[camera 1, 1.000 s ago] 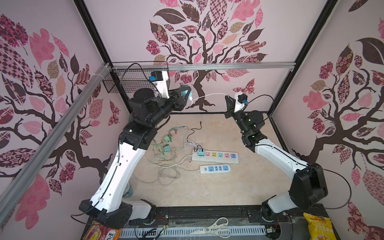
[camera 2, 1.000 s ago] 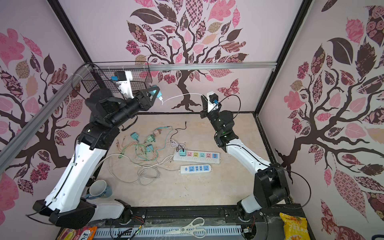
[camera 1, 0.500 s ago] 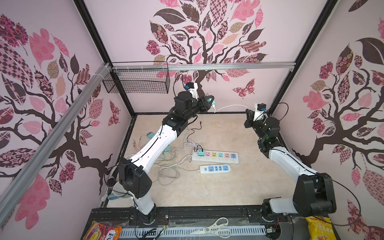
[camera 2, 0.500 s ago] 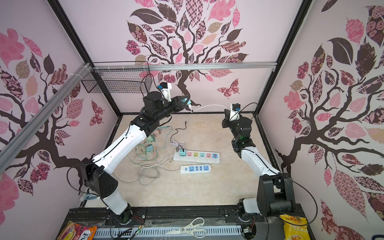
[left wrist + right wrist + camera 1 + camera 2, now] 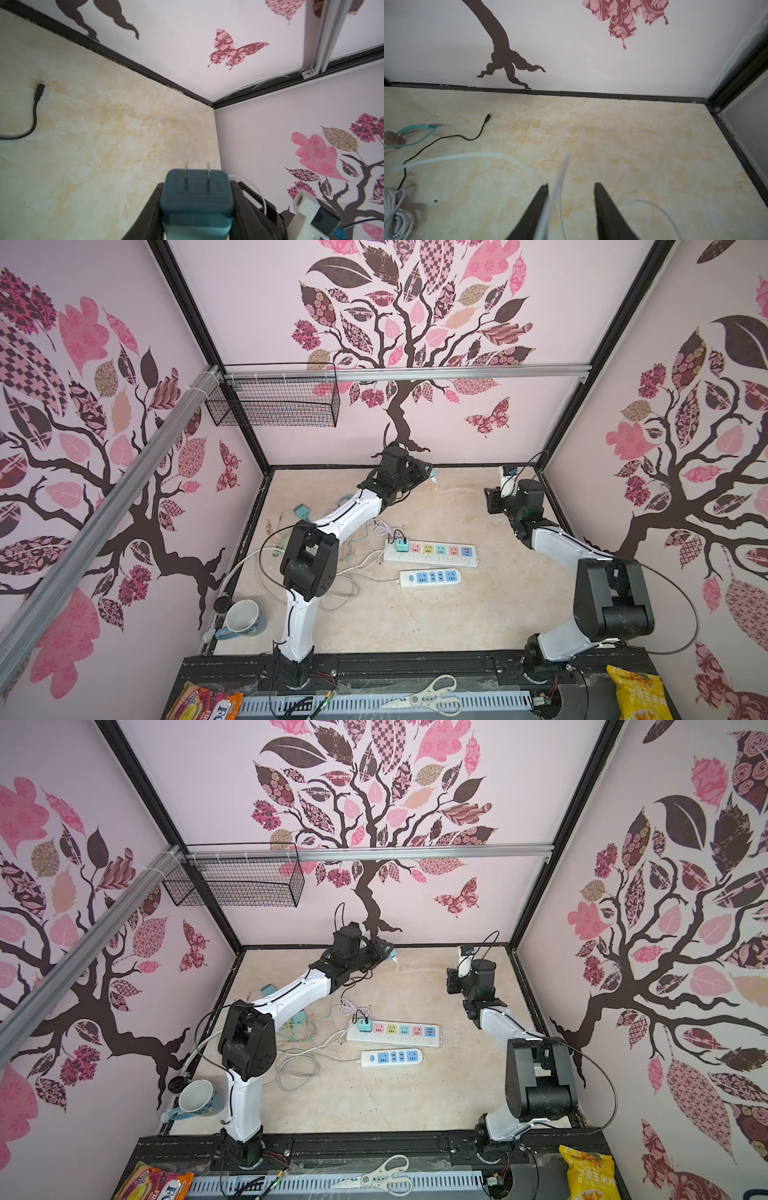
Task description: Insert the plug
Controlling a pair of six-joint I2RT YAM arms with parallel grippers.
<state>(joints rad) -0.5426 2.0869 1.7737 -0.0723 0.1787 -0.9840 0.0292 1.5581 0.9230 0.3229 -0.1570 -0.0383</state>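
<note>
Matt teal plastic plug with dull metal prongs, smooth marble-look tabletop, black wire-mesh basket

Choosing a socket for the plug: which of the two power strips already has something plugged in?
The longer strip with multicoloured sockets: a teal adapter sits in its end socket. The shorter blue-socket strip shows none.

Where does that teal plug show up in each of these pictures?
Both top views: teal plug near the back wall, middle.
Left wrist view: close up, prongs facing the far corner.
Right wrist view: not in it.
Shared landmark: butterfly sticker on the back wall.
</note>
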